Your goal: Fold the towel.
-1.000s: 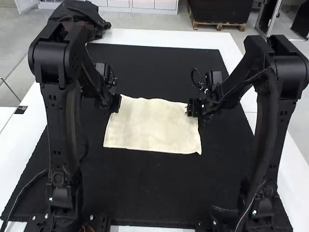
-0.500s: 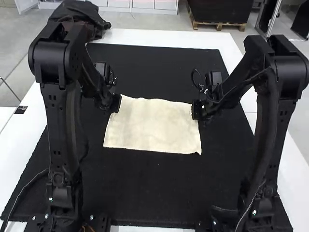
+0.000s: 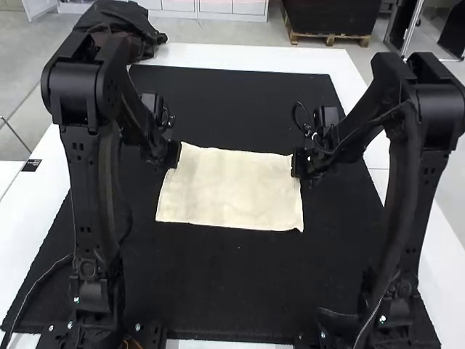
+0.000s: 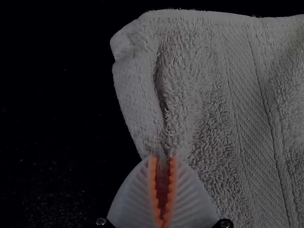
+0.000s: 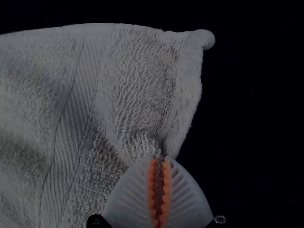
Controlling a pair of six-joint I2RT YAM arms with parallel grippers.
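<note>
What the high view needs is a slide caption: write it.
Left gripper and right gripper, jaws shut on opposite sides of a cream towel spread on a black mat.

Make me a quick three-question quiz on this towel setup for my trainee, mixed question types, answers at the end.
1. Multiple choice: What lies beneath the towel?
a) a wooden tray
b) a black mat
c) a wire rack

2. True or false: The left tool grips the towel at one side edge, and the right tool grips it at the opposite side.

3. Short answer: Does the towel lie spread out, folded in half or bunched in a heap?

Key: 1. b; 2. true; 3. spread out
</note>
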